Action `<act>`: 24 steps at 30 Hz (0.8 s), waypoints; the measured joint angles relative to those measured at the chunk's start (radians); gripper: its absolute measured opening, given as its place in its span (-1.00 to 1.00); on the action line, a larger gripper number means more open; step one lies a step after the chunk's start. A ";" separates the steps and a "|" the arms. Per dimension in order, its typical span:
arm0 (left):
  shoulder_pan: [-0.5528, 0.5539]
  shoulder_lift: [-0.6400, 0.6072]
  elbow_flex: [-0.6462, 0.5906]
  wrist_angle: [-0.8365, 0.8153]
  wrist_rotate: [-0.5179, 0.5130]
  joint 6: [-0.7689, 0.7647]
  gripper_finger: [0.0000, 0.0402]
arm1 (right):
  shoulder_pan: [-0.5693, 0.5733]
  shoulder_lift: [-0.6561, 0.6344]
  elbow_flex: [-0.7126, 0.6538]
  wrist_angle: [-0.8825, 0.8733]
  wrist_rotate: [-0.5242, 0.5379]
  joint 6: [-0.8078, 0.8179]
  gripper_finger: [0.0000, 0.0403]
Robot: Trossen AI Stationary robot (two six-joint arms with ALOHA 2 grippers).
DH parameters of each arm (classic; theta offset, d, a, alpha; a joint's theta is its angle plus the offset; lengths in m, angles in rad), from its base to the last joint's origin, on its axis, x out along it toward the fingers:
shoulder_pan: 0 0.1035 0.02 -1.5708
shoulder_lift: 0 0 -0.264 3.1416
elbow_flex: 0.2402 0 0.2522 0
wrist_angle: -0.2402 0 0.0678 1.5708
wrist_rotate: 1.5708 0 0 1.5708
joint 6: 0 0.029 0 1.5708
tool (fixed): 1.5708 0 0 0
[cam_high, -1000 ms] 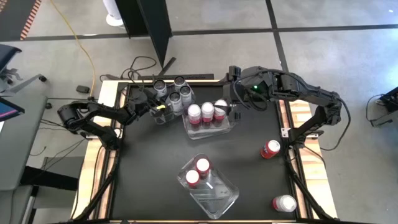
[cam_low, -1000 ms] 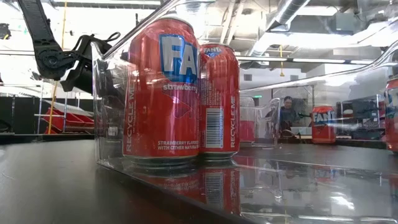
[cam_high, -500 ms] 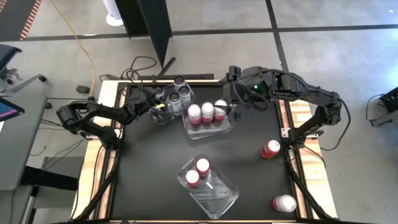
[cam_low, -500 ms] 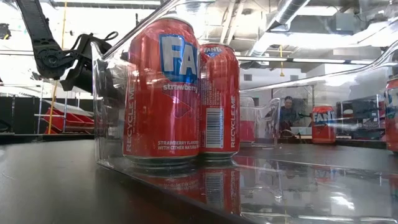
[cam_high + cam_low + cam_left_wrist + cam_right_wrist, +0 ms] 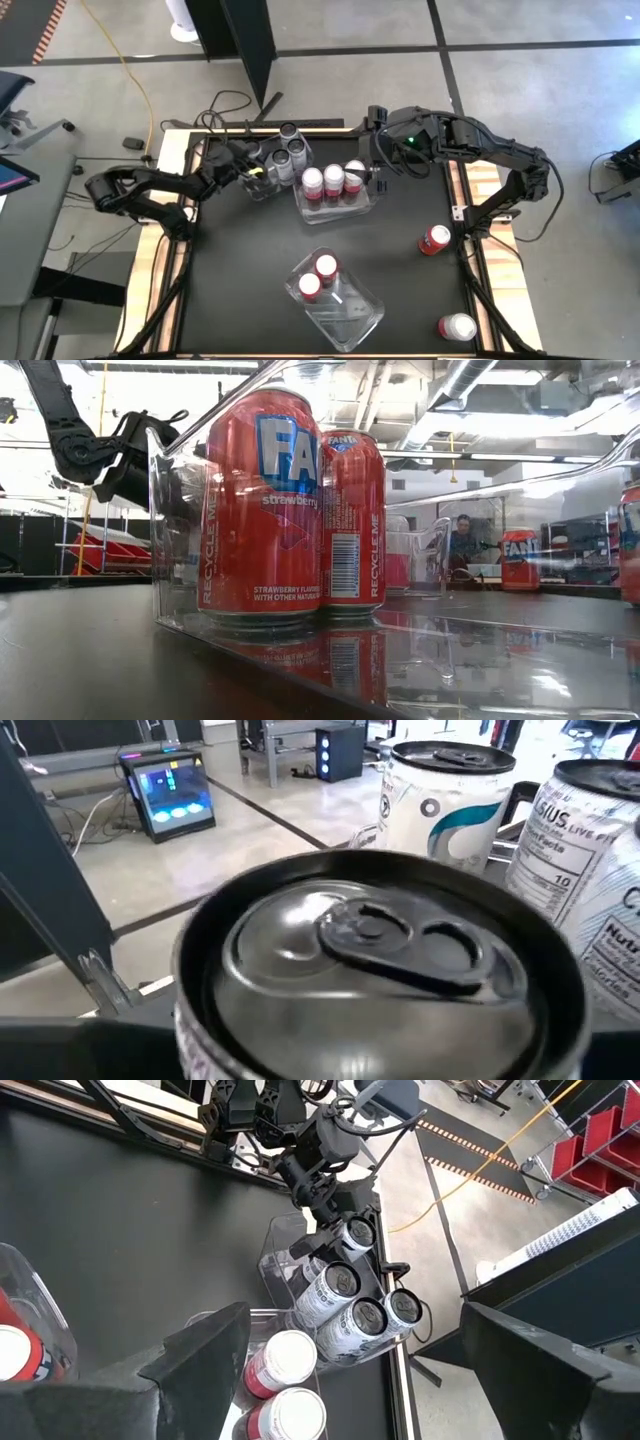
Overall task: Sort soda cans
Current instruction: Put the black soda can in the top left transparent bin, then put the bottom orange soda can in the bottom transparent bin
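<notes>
L gripper is sitting at the grey-silver soda can in the clear plastic bin at table's far edge w/ three similar cans; can't tell if it's gripping. R gripper is hovering wide open, empty, beside the three red cans.

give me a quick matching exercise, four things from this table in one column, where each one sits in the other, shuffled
Things
1. silver cans
2. three red cans
3. two red cans
4. two other red cans

Places
A. loose on the mat, right side
B. bin at the back left, by the left gripper
C. near bin, front centre
D. middle bin, by the right gripper

Pairs: 1-B, 2-D, 3-C, 4-A
</notes>
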 joint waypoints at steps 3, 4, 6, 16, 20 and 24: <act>0.000 -0.020 0.000 0.002 0.001 0.001 0.40 | 0.000 0.000 0.000 0.000 0.000 0.000 0.87; 0.000 -0.028 0.000 0.004 0.001 0.002 0.40 | 0.000 0.000 0.000 0.000 0.000 0.000 0.87; 0.000 -0.045 0.000 0.005 0.001 0.005 0.40 | 0.000 0.000 0.000 0.000 0.000 0.000 0.87; -0.001 -0.145 0.001 0.015 -0.001 0.024 0.40 | 0.000 0.000 0.000 -0.001 0.000 -0.002 0.87; -0.001 -0.186 0.002 0.015 -0.001 0.027 0.40 | 0.000 0.000 0.000 -0.003 0.000 -0.002 0.87; -0.001 -0.234 0.002 0.016 -0.003 0.028 0.40 | 0.000 0.000 0.000 -0.006 0.000 -0.002 0.87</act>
